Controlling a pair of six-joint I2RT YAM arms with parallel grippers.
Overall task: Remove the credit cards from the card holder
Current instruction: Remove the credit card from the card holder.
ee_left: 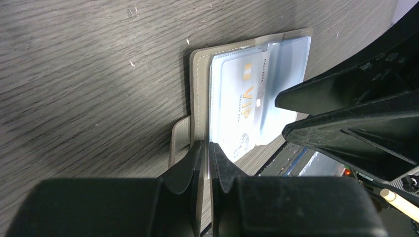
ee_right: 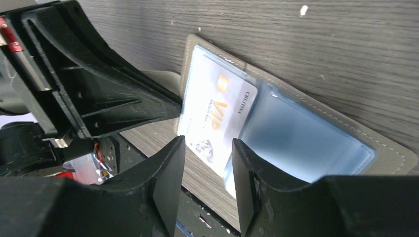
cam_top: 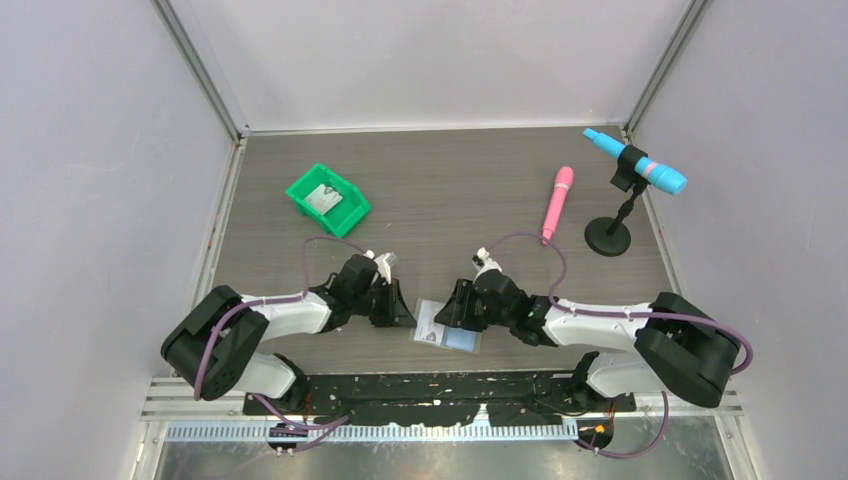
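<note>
The left tool (ee_left: pixel 206 149) was pinched narrow on the card holder (ee_left: pixel 199 79) at its grey edge. The right tool (ee_right: pixel 207 148) stood partly open around a protruding credit card (ee_right: pixel 217 106).

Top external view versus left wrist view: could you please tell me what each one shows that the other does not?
Only the top view shows the green bin with something pale inside, the pink microphone, and the blue microphone clipped in its stand. Only the left wrist view shows the VIP print on the card and the left claw shut on the holder's grey cover. Both show the open holder, that card and the right claw.
</note>
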